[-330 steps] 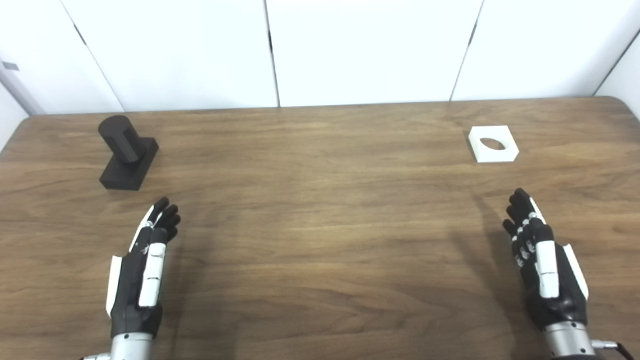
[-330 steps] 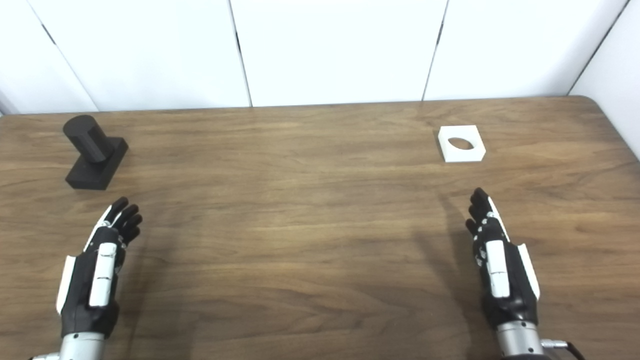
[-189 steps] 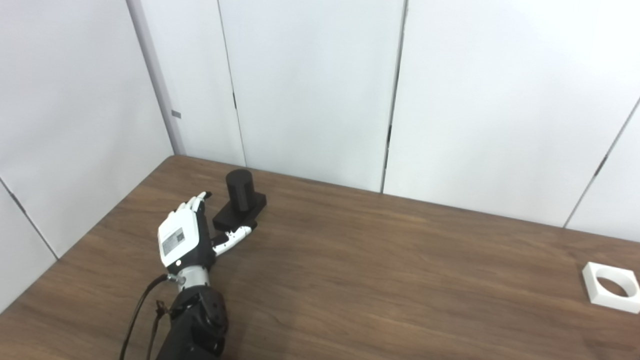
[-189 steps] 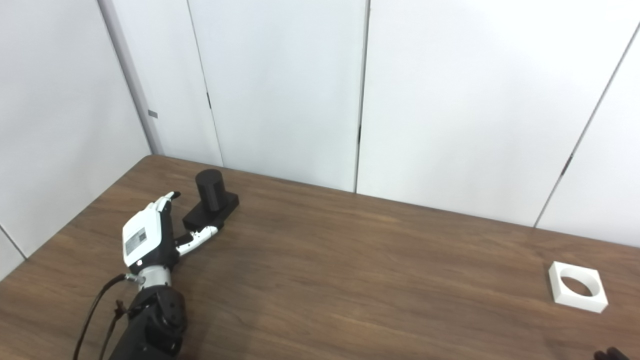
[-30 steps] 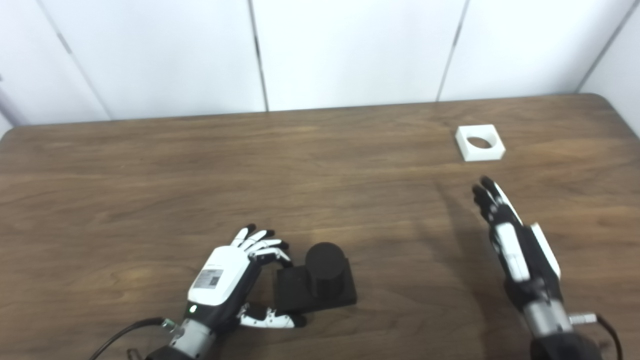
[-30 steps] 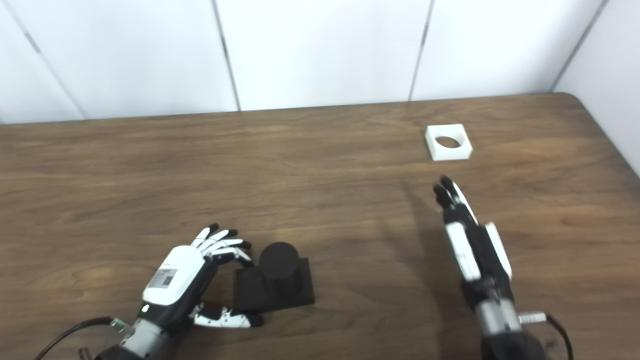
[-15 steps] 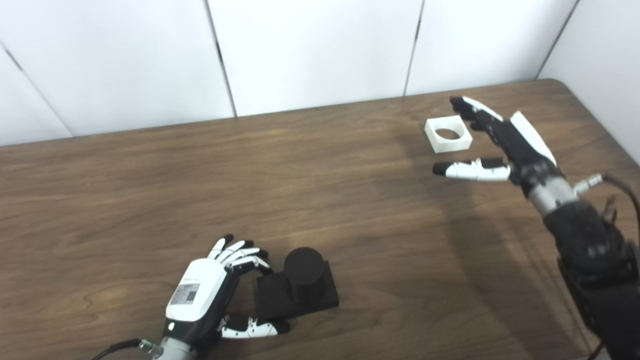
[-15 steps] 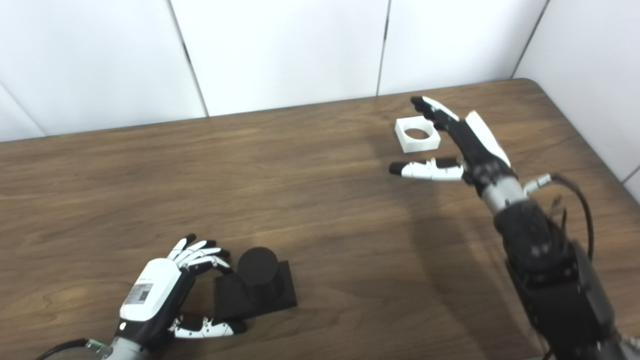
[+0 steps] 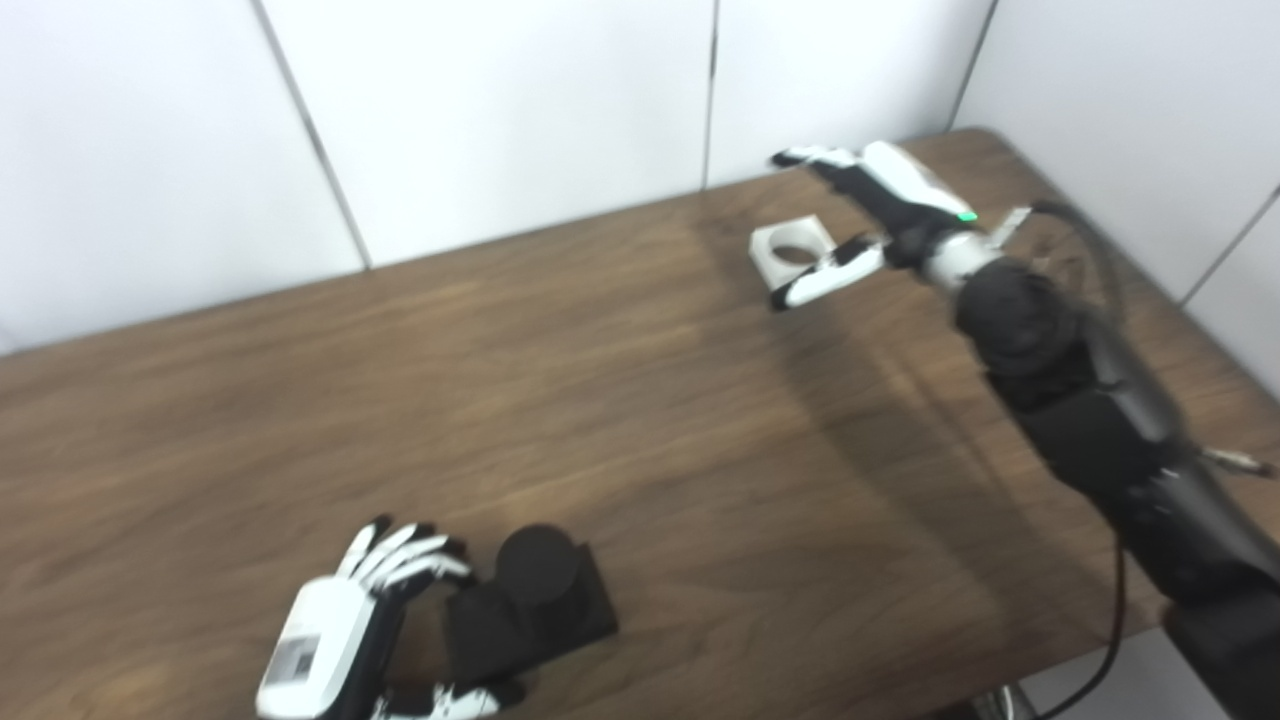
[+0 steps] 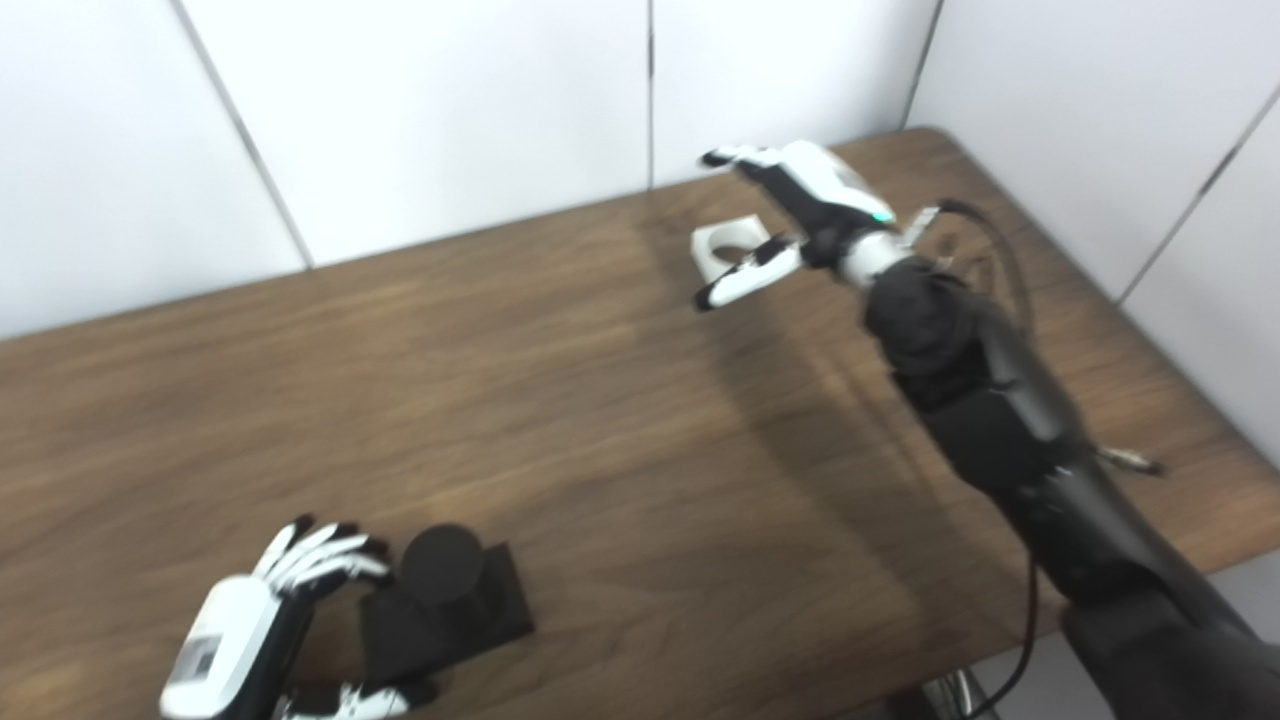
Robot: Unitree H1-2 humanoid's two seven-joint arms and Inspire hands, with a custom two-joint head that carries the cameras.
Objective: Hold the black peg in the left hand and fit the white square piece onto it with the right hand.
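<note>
The black peg (image 9: 535, 575), a short cylinder on a square black base (image 9: 590, 615), stands on the wooden table (image 9: 620, 420) near the front left. My left hand (image 9: 345, 625) is beside it on its left, fingers and thumb closed on the base. The white square piece (image 9: 790, 247) with a round hole lies flat at the far right of the table. My right hand (image 9: 865, 215) hovers over it, open, fingers stretched above its far side and thumb below its near side. The piece shows in the right eye view (image 10: 722, 240) too.
White wall panels (image 9: 480, 110) rise right behind the table's far edge. The table's right edge (image 9: 1130, 290) and far right corner are in view. My dark right forearm (image 9: 1080, 400) crosses above the right part of the table.
The camera has swung to the right. My right hand has reached further out over the white piece. My left hand stays beside the peg's base.
</note>
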